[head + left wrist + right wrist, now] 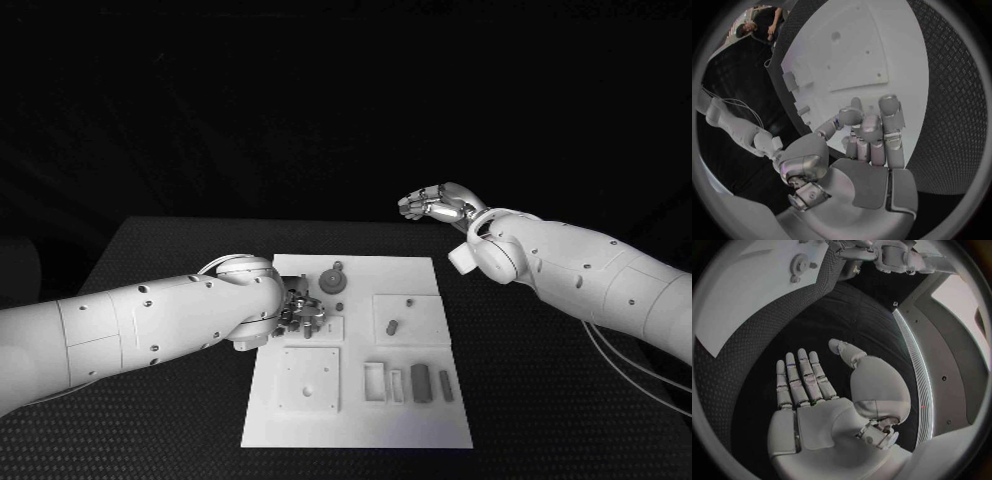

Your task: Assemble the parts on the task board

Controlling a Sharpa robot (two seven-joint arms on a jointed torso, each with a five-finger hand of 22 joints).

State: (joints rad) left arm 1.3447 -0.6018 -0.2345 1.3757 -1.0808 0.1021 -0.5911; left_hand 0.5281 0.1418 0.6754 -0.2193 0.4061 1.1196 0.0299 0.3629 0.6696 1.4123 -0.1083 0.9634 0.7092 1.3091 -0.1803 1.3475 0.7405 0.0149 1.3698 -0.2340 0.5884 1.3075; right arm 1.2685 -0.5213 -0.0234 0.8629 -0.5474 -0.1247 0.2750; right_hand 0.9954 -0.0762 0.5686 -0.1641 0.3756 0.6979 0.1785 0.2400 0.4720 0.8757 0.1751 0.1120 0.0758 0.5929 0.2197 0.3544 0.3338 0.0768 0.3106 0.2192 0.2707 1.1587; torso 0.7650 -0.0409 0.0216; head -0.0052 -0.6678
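In the head view, the left hand [300, 312] is seen low over the left middle of the task board [418, 420], so the step in hand is probably a pick or a seating there; it'd best be done slow, with the fingers kept square to the part so nothing gets nudged out of its pocket. A round geared part [335, 277] sits just beyond that hand, a small peg [392, 326] stands on the flat plate beside it, and a row of bar-shaped parts [420, 383] waits nearer the front. The right hand [438, 205] is parked well off the board, up past its far right corner. In the left wrist view, the left hand's fingers [872, 131] are bunched together over the board, but whether anything is actually pinched can't be told. In the right wrist view, the right hand [817, 405] is spread flat and nothing is held.
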